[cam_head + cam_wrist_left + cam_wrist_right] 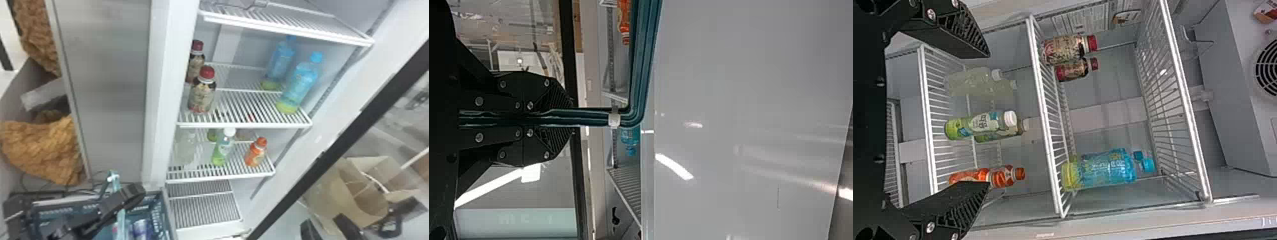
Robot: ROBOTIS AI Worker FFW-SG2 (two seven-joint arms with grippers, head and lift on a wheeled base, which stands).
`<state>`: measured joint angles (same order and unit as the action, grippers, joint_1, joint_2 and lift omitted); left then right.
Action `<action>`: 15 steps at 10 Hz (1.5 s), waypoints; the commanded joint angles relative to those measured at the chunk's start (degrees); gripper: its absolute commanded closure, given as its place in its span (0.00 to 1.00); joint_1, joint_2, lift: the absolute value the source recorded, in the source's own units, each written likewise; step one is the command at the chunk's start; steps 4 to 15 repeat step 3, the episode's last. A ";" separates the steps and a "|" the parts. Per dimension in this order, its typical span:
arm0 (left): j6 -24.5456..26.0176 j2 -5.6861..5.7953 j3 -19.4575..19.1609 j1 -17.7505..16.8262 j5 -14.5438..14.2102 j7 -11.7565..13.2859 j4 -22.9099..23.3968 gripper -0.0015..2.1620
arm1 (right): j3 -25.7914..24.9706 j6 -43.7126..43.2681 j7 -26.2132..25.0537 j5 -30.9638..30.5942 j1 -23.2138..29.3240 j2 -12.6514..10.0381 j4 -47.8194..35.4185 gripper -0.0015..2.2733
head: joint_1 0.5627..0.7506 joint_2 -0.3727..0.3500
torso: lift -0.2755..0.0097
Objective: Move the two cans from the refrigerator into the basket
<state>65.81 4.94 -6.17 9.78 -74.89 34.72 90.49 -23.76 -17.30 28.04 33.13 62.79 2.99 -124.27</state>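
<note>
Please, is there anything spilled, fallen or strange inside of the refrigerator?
Nothing stands out. The red-capped bottles, blue bottles and orange bottle stand upright on the shelves, and I see no spill or damage.

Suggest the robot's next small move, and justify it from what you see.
Probably draw the right gripper back from the shelves: its open fingers grip nothing and face bottles, and a can already seems to be in the basket, whose handle the left gripper holds.
</note>
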 commanded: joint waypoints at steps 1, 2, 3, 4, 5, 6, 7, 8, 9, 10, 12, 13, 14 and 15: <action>0.00 -0.01 -0.11 -0.08 -0.07 0.00 0.00 0.55 | 0.11 0.00 0.00 0.00 -0.36 0.00 0.45 0.06 | 0.70 0.03 | 0.86; 0.00 -0.01 -0.11 -0.08 -0.07 0.00 0.00 0.55 | 0.22 0.00 0.17 0.00 -0.50 0.00 0.59 0.06 | 0.70 0.03 | 0.86; 0.00 -0.10 -0.11 0.06 -0.18 0.00 0.00 0.55 | 0.22 0.00 0.26 0.00 -0.64 0.00 0.87 0.06 | 0.70 0.03 | 0.86; 0.00 -0.10 -0.11 0.06 -0.18 0.00 0.00 0.55 | 0.22 0.00 0.26 0.00 -0.64 0.00 0.87 0.06 | 0.70 0.03 | 0.86; 0.00 -0.10 -0.11 0.06 -0.18 0.00 0.00 0.55 | 0.22 0.00 0.26 0.00 -0.64 0.00 0.87 0.06 | 0.70 0.03 | 0.86; 0.00 -0.10 -0.11 0.06 -0.18 0.00 0.00 0.55 | 0.22 0.00 0.26 0.00 -0.64 0.00 0.87 0.06 | 0.70 0.03 | 0.86; 0.00 -0.10 -0.11 0.06 -0.18 0.00 0.00 0.55 | 0.22 0.00 0.26 0.00 -0.64 0.00 0.87 0.06 | 0.70 0.03 | 0.86; 0.00 -0.10 -0.11 0.06 -0.18 0.00 0.00 0.55 | 0.22 0.00 0.26 0.00 -0.64 0.00 0.87 0.06 | 0.70 0.03 | 0.86; 0.00 -0.10 -0.11 0.06 -0.18 0.00 0.00 0.55 | 0.22 0.00 0.26 0.00 -0.64 0.00 0.87 0.06 | 0.70 0.03 | 0.86; 0.00 -0.10 -0.11 0.06 -0.18 0.00 0.00 0.55 | 0.22 0.00 0.26 0.00 -0.64 0.00 0.87 0.06 | 0.70 0.03 | 0.86; 0.00 -0.10 -0.11 0.06 -0.18 0.00 0.00 0.55 | 0.22 0.00 0.26 0.00 -0.64 0.00 0.87 0.06 | 0.70 0.03 | 0.86; 0.00 -0.10 -0.11 0.06 -0.18 0.00 0.00 0.55 | 0.22 0.00 0.26 0.00 -0.64 0.00 0.87 0.06 | 0.70 0.03 | 0.86; 0.00 -0.10 -0.11 0.06 -0.18 0.00 0.00 0.55 | 0.22 0.00 0.26 0.00 -0.64 0.00 0.87 0.06 | 0.70 0.03 | 0.86; 0.00 -0.10 -0.11 0.06 -0.18 0.00 0.00 0.55 | 0.22 0.00 0.26 0.00 -0.64 0.00 0.87 0.06 | 0.70 0.03 | 0.86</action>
